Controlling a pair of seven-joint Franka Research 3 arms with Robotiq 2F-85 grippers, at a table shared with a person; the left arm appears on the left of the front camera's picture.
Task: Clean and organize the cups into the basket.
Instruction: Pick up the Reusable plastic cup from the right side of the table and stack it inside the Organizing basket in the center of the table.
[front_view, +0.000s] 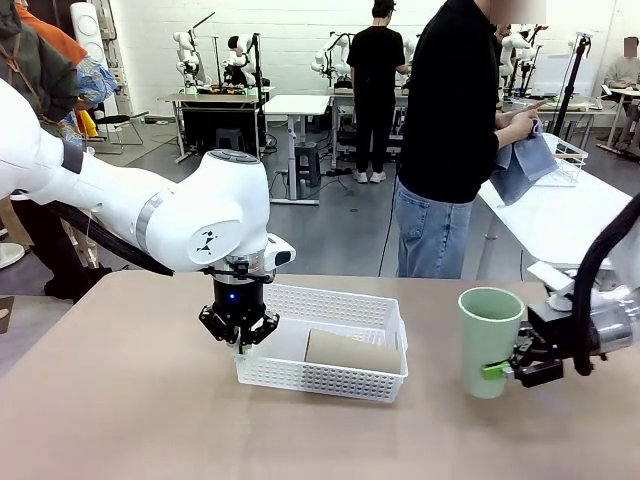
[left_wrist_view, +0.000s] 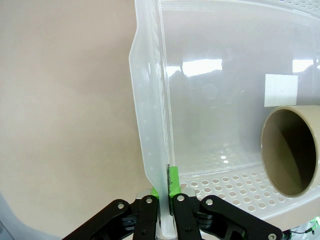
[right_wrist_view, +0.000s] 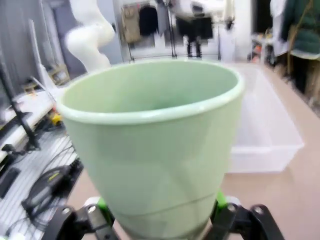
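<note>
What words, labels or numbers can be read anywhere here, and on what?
None can be read.
The left arm bears a small black emblem, no letters.
The basket floor shows a blank white patch.
The green cup and tan cup are plain.

- A light brown table (front_view: 120, 420) fills the foreground, its top smooth and matte.
- A person (front_view: 450, 110) in a black top and blue jeans stands at the table's far side, turned toward picture right and holding a blue cloth (front_view: 520, 168) at chest height.
- A white table (front_view: 560, 215) stands just beside that person, with a white wire basket (front_view: 572, 160) on it.
- Farther back, a second person (front_view: 375, 90) dressed in black faces away, near a white desk (front_view: 297, 104) with a grey stool (front_view: 306, 165) under it.
- The floor (front_view: 340, 235) is grey.
</note>
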